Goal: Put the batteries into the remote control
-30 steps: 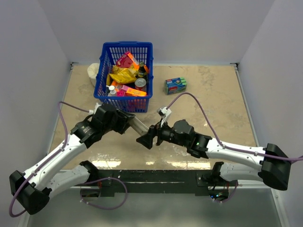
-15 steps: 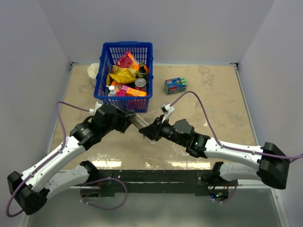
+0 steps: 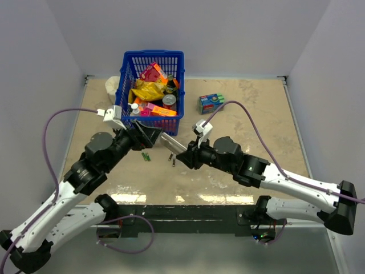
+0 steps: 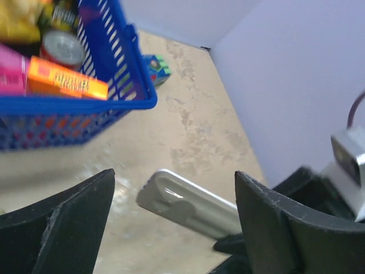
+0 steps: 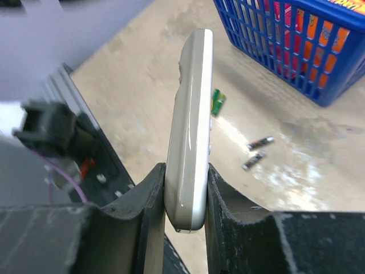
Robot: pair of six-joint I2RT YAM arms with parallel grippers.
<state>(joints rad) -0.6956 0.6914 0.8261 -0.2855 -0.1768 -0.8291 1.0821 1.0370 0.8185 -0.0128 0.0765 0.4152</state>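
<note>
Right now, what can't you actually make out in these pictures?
1. Remote battery cover: edge-on in right wrist view, blurred in left wrist view, tiny from above.
2. Batteries, plus and minus ends: too small in every view.
3. White lump: half hidden behind the basket, top view.

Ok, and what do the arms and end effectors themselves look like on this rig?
White shell links joined by black joints on the left arm and the right arm. A purple cable loops from each wrist, beside a small white camera block. The left end effector and right end effector have matte black, wedge-shaped fingers with scuffed edges.
</note>
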